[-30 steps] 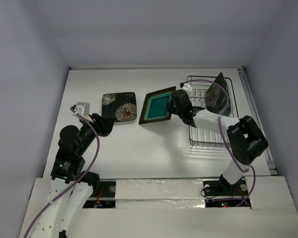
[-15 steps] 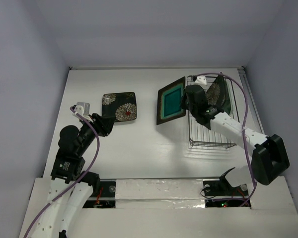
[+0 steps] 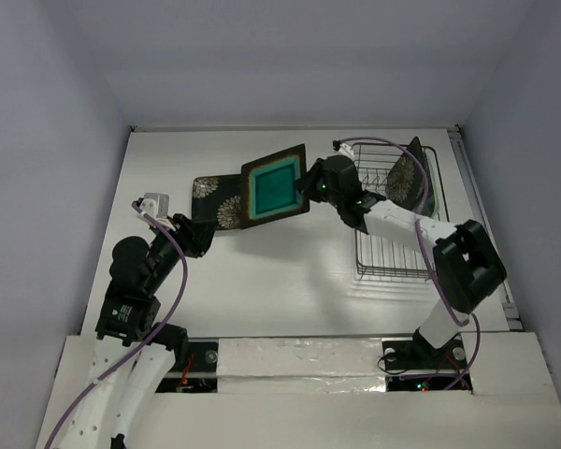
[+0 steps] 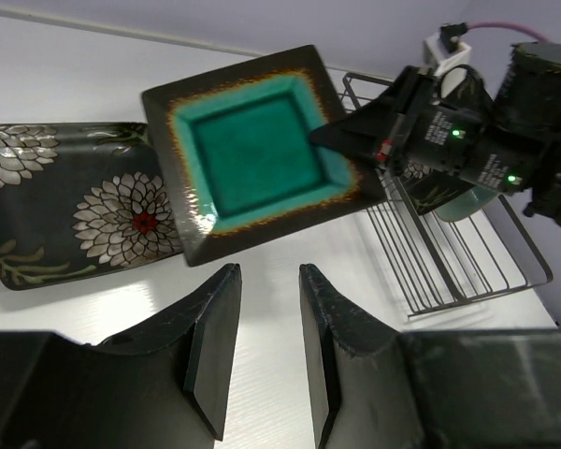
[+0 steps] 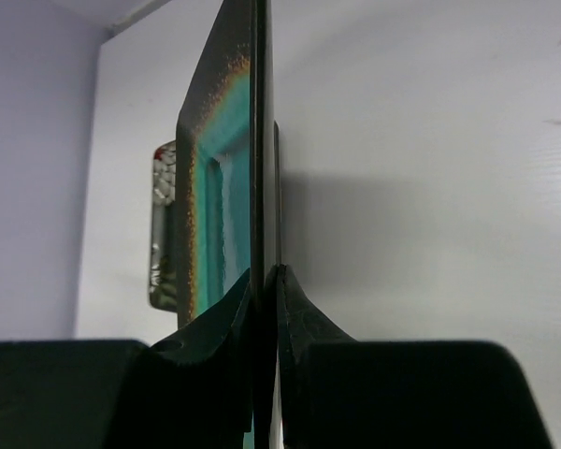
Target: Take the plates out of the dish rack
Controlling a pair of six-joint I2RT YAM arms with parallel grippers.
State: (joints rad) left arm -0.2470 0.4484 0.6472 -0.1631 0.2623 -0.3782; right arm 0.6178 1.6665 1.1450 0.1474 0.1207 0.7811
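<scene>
Carrying teal plate [image 3: 274, 190] left of rack [image 3: 393, 267] with right gripper [image 3: 309, 187] clamped on its rim, left gripper [image 4: 268, 273] idling open, empty; flower plate [image 3: 215, 201] out, second flower plate [image 3: 407, 180] racked.

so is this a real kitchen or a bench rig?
Looks like a bench rig, not a kitchen: a white table boxed in by plain walls, with a wire dish rack as a prop and a teal plate in the right gripper.
</scene>
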